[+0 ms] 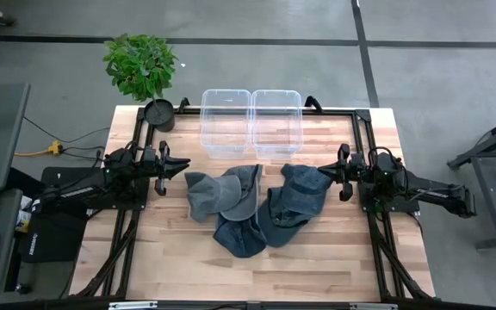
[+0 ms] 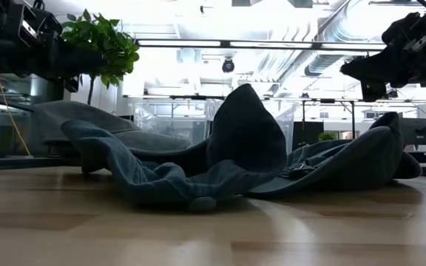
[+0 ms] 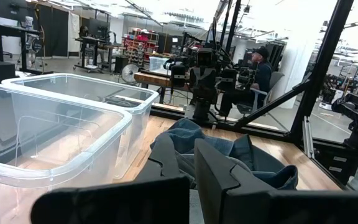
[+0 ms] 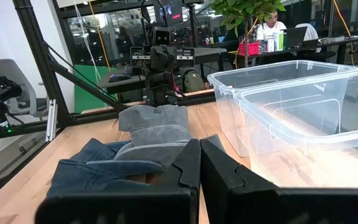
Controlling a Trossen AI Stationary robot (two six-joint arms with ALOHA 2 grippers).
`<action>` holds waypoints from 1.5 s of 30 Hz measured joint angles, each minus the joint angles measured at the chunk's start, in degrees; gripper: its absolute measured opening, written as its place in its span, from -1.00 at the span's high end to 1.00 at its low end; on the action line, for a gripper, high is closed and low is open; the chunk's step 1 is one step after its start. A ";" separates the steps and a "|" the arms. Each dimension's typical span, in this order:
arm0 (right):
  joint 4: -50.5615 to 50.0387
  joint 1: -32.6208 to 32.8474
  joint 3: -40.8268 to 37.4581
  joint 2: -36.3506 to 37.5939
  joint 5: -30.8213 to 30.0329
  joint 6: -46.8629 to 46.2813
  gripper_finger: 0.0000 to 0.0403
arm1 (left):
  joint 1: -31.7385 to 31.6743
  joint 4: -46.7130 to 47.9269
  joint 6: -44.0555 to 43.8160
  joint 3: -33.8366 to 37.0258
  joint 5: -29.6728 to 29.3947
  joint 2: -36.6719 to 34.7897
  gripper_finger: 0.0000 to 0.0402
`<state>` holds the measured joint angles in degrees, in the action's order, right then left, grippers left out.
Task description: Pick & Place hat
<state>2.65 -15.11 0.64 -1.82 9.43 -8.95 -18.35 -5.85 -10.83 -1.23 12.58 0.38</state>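
**Q:** What does the high view show?

**A:** Several soft blue-grey denim hats lie overlapping in a heap at the middle of the light wooden surface. Two clear plastic bins stand side by side just beyond the heap, and a potted green plant sits at the far left corner. The left tool waits at the heap's left edge, the right tool at its right edge; neither touches cloth.

**Q:** And the low view?

**A:** The cloth slumps and folds; one brim stands up in a peak while its crown droops flat. The hats are judged light, limp and unbreakable, likely to drag a neighbour along when lifted.

**Q:** The left wrist view?

**A:** The left tool's fingers are pressed together and hold nothing. The heap lies straight ahead.

**Q:** The right wrist view?

**A:** The right tool's fingers are pressed together, empty. A grey hat lies on top farther off.

**Q:** Where should a hat be taken?

**A:** Probably at a raised fold or a free brim edge, clear of the overlaps.
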 joint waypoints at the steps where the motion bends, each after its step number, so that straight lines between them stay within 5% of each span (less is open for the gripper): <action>1: -0.01 0.01 0.00 0.02 -0.02 0.00 1.00 | 0.00 -0.02 0.01 0.01 0.00 0.00 1.00; 31: -0.01 0.00 0.00 0.01 -0.01 0.00 1.00 | 0.00 -0.71 -0.58 0.01 -3.32 0.02 1.00; 38: 0.00 0.02 -0.01 0.01 -0.02 0.00 1.00 | 0.00 -0.83 -9.15 0.02 -3.65 0.00 1.00; 45: 0.01 0.02 0.01 0.02 0.01 0.00 1.00 | 0.00 -0.85 -28.55 0.01 -7.92 0.00 0.91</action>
<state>2.66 -15.09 0.64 -1.80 9.43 -8.95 -18.35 -6.70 -39.38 -1.23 4.66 0.38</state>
